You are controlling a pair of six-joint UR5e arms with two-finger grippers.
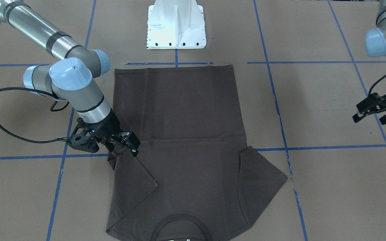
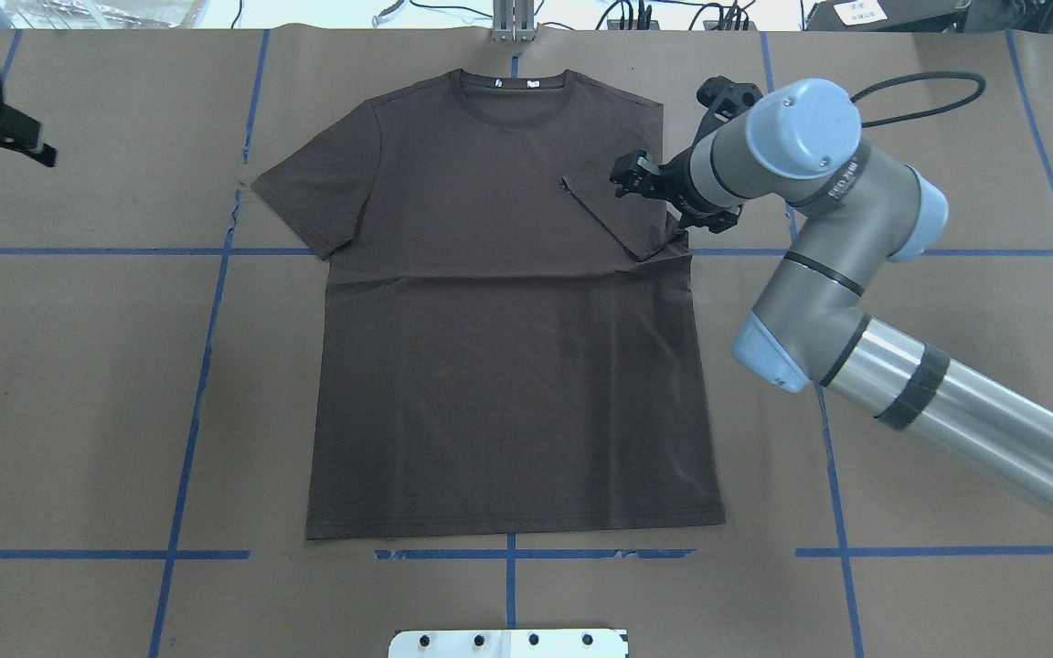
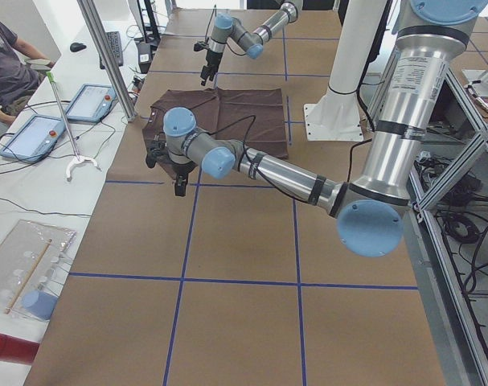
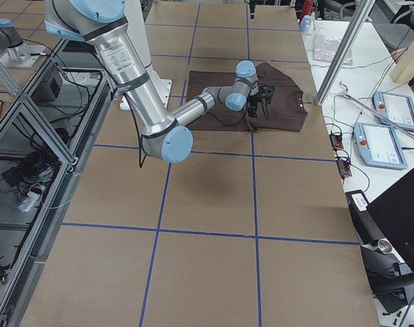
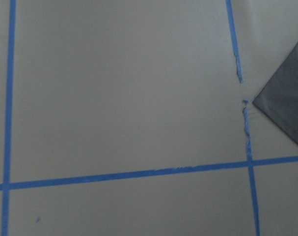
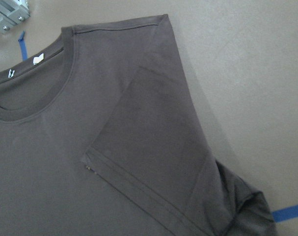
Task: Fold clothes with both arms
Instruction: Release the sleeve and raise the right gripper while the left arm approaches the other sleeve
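The dark brown T-shirt lies flat on the brown paper, collar at the far edge. Its sleeve on my right is folded inward over the chest. The other sleeve is spread out. My right gripper hovers just over the folded sleeve and looks open; its fingers stay out of the right wrist view, where the folded sleeve rests loose. My left gripper hangs open over bare paper, well away from the shirt; its wrist view catches only a sleeve tip.
The white pedestal base stands at the robot's edge near the shirt hem. Blue tape lines grid the paper. In the exterior left view a seated person, tablets and a metal pole are beyond the far end.
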